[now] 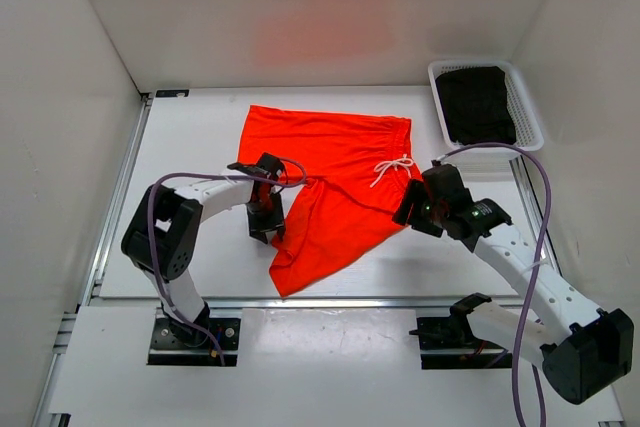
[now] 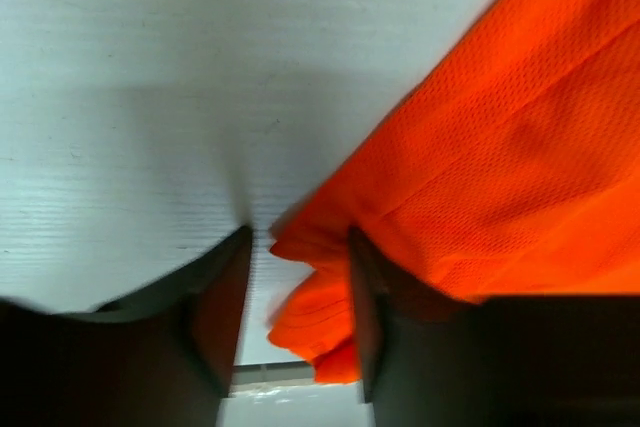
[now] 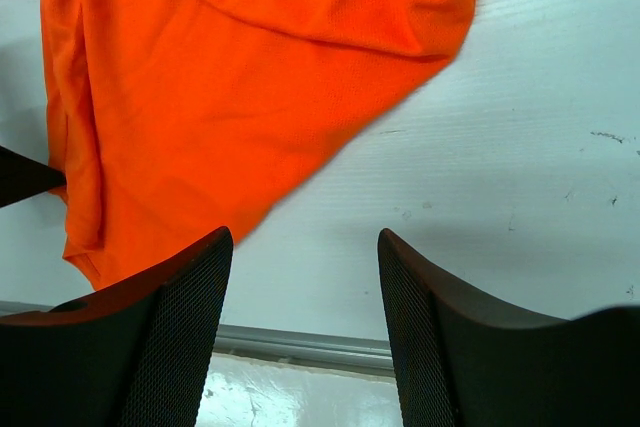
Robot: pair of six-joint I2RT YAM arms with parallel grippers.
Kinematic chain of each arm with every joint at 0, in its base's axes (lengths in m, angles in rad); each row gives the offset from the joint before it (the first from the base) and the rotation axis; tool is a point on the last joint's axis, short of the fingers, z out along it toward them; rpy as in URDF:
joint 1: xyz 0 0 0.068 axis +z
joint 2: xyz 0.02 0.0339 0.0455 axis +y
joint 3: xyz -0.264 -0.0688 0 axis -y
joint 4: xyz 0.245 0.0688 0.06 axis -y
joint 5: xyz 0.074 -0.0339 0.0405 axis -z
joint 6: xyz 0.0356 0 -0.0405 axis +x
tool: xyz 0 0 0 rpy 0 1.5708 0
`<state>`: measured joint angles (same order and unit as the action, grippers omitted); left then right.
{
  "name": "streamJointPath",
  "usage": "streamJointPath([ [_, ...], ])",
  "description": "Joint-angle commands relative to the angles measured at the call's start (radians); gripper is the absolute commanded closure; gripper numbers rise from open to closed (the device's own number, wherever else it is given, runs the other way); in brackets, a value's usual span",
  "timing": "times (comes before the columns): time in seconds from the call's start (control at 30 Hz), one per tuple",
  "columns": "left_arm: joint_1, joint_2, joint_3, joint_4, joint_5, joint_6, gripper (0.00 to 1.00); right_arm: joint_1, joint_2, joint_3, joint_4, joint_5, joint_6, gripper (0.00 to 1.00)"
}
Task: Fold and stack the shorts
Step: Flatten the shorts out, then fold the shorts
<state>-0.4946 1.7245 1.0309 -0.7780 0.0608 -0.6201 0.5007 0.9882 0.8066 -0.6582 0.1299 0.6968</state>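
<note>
The orange-red shorts (image 1: 330, 162) lie spread on the white table, one leg pointing toward the near edge, the white drawstring (image 1: 392, 169) at the waistband on the right. My left gripper (image 1: 266, 225) sits low at the shorts' left edge. In the left wrist view it (image 2: 298, 237) is open, and a bunched bit of the shorts' hem (image 2: 310, 312) lies between the fingers, touching the right one only. My right gripper (image 1: 412, 212) hovers at the shorts' right edge. In the right wrist view it (image 3: 303, 237) stands open over bare table, the shorts (image 3: 230, 77) just beyond its left finger.
A white basket (image 1: 440, 97) holding a dark folded garment (image 1: 478, 105) stands at the back right corner. White walls close in the table on three sides. A metal rail (image 3: 300, 347) runs along the table's near edge.
</note>
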Motion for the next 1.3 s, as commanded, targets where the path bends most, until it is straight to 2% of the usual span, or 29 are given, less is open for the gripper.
streamJointPath([
  [0.0,-0.005,0.001,0.020,0.033,-0.026,-0.003,0.52,0.006,-0.003,0.009,-0.017,0.024,0.007,0.35],
  [0.03,-0.005,0.001,0.029,0.033,-0.035,-0.003,0.78,0.006,-0.003,0.009,-0.017,0.034,0.007,0.35],
  [0.07,-0.005,-0.008,0.029,0.033,-0.035,-0.003,0.90,0.006,-0.003,0.009,-0.017,0.034,0.007,0.35],
  [0.17,0.007,-0.049,0.050,0.010,-0.046,0.006,0.90,0.006,-0.003,0.009,-0.017,0.043,0.007,0.35],
  [0.37,0.114,-0.080,0.159,-0.076,-0.140,0.059,0.90,0.006,-0.003,0.019,-0.037,0.053,-0.002,0.35],
  [0.53,0.244,0.039,0.328,-0.145,-0.165,0.131,0.90,0.006,-0.003,0.019,-0.037,0.053,-0.011,0.32],
  [0.67,0.278,0.179,0.434,-0.191,-0.176,0.161,0.90,0.006,-0.003,0.019,-0.037,0.053,-0.011,0.26],
  [0.8,0.330,0.254,0.485,-0.191,-0.185,0.171,0.90,0.006,-0.014,0.019,-0.046,0.053,-0.011,0.24],
  [0.83,0.341,0.274,0.495,-0.201,-0.185,0.171,0.87,0.006,-0.014,0.019,-0.046,0.053,-0.011,0.23],
  [0.97,0.373,0.279,0.570,-0.251,-0.174,0.191,0.32,0.006,-0.014,0.009,-0.046,0.043,-0.011,0.21],
  [1.03,0.373,0.236,0.571,-0.263,-0.185,0.181,0.19,0.006,-0.014,0.009,-0.046,0.043,-0.002,0.21],
  [1.13,0.373,0.083,0.497,-0.273,-0.173,0.152,0.18,-0.004,-0.005,0.000,-0.046,0.043,0.007,0.21],
  [1.17,0.373,-0.015,0.459,-0.273,-0.156,0.143,0.18,-0.014,-0.005,0.000,-0.046,0.043,0.007,0.21],
  [1.27,0.306,-0.191,0.260,-0.247,-0.074,0.093,0.21,-0.068,0.004,-0.036,-0.015,-0.012,0.007,0.21],
])
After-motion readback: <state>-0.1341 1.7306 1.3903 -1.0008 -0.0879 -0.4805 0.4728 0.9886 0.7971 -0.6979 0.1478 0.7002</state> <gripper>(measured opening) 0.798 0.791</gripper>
